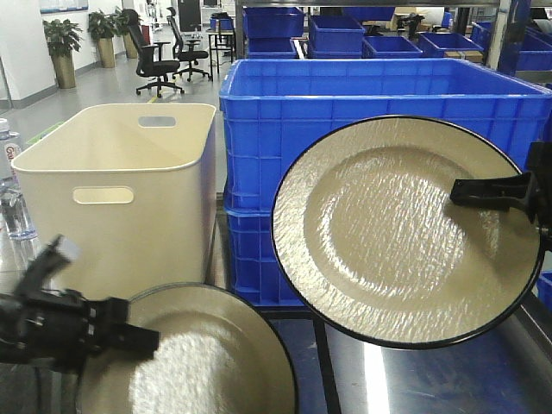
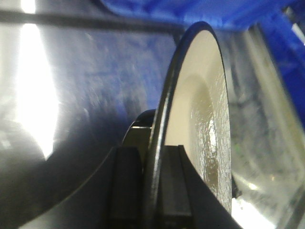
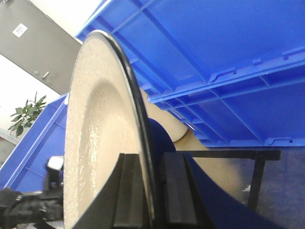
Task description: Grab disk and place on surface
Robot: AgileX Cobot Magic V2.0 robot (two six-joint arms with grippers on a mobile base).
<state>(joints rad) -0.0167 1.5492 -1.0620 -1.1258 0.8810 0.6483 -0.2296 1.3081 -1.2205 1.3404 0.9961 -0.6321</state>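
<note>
Gleaming steel surface (image 1: 423, 379) | blue crates (image 1: 371, 86) behind | office chairs (image 1: 159, 60) beyond

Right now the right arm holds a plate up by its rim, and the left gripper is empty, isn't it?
Not quite. The left gripper is not empty: it is shut on the rim of the lower plate, as the left wrist view shows. The right gripper does hold the raised plate up by its rim.
</note>
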